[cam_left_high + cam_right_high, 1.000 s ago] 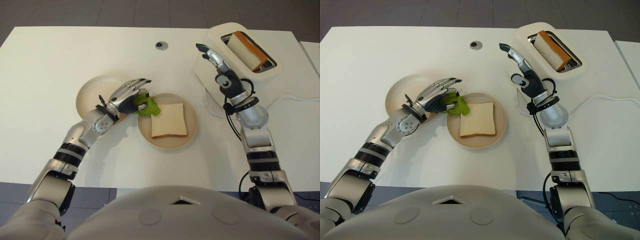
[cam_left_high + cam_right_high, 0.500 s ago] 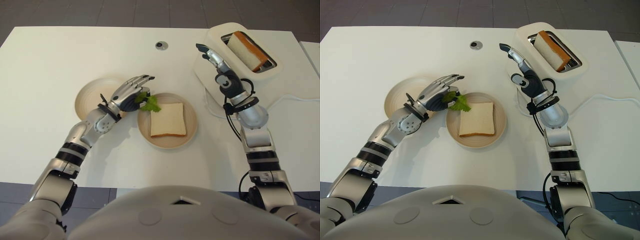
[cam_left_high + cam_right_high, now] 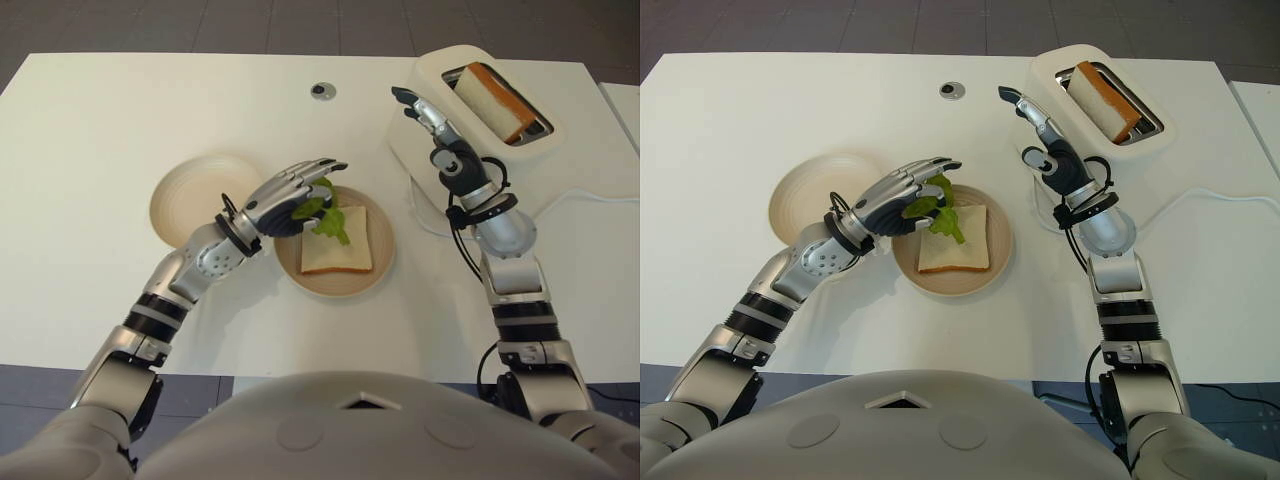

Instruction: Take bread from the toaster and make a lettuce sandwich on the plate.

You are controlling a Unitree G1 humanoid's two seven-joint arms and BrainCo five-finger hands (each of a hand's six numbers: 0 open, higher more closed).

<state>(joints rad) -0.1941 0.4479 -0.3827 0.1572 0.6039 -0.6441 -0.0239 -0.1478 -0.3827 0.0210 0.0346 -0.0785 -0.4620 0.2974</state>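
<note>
My left hand [image 3: 285, 195] holds a green lettuce leaf [image 3: 326, 215] that hangs over the left part of a bread slice [image 3: 338, 242]. That slice lies flat on a round beige plate [image 3: 380, 268] in the middle of the table. A white toaster [image 3: 430, 145] stands at the back right with a second bread slice [image 3: 492, 98] sticking up from its slot. My right hand [image 3: 440, 135] is raised beside the toaster's left side, fingers stretched out and holding nothing.
An empty beige bowl [image 3: 185, 195] sits left of the plate, just behind my left forearm. A small round grommet [image 3: 322, 91] is set in the tabletop at the back. The toaster's white cord [image 3: 590, 198] trails off to the right.
My left hand has carried the lettuce rightward from the bowl's edge to above the bread on the plate. The right arm has kept still.
</note>
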